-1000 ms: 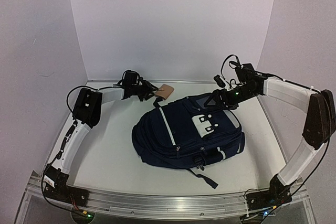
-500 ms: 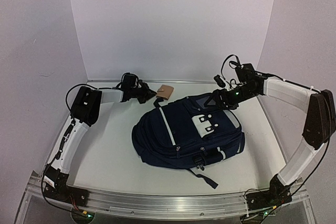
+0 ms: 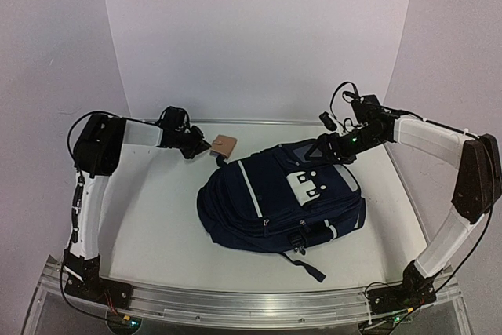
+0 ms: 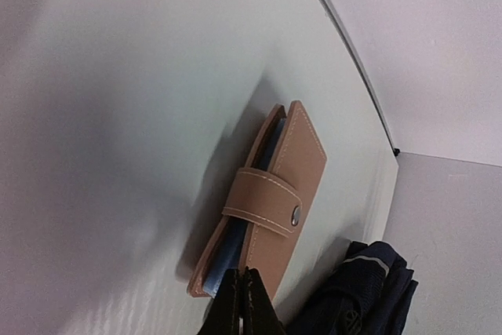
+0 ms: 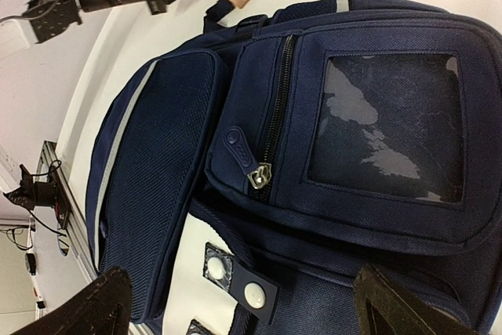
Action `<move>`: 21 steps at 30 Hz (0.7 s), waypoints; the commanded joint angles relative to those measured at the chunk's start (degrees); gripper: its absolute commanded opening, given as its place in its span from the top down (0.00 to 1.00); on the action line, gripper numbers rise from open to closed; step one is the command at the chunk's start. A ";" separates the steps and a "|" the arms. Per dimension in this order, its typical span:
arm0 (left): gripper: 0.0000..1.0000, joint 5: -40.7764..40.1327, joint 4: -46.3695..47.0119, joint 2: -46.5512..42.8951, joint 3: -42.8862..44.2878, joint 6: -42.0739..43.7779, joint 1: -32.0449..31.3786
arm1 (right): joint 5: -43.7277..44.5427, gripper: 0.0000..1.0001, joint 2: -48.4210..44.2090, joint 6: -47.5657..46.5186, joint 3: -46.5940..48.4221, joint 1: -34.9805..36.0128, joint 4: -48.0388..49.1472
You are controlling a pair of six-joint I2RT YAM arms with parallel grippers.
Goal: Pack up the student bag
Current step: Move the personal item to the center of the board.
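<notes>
Top view, bag: the navy backpack [image 3: 274,202] lies flat in the middle of the white table [image 3: 157,225], with its top toward the back wall, between the two arms.
Top view, left jaws: the left gripper [image 3: 204,147] is just beside the bag's upper left corner and not touching it. A tan wallet [image 3: 224,146] sits at its tips.
Top view, right jaws: the right gripper [image 3: 329,147] hangs over the bag's top right edge. Its opening is hard to judge from here.
Left wrist view: the two fingers are pressed together on the near end of the wallet, so they are clenched on its edge. A snap strap and a blue lining show on the wallet, which the top view does not give. Only a corner of the bag shows, at the lower right.
Right wrist view: the jaws stand wide apart and released, holding nothing. The bag fills the space between and beyond them. A zipper pull [image 5: 259,174], a clear window pocket [image 5: 384,115] and a white patch with snaps [image 5: 227,280] are seen more closely here.
</notes>
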 commanded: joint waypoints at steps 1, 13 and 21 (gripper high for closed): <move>1.00 -3.83 -9.48 -11.88 -5.99 6.35 1.67 | -1.94 0.02 0.37 -1.07 0.62 -0.22 0.23; 1.00 -8.60 -36.77 -38.99 -29.43 9.98 1.29 | -3.64 0.02 -1.09 -2.28 0.17 -0.22 -0.16; 0.61 -12.02 -45.97 -47.50 -35.00 12.35 0.71 | -1.47 0.02 -3.24 -8.11 -0.19 -0.26 -5.12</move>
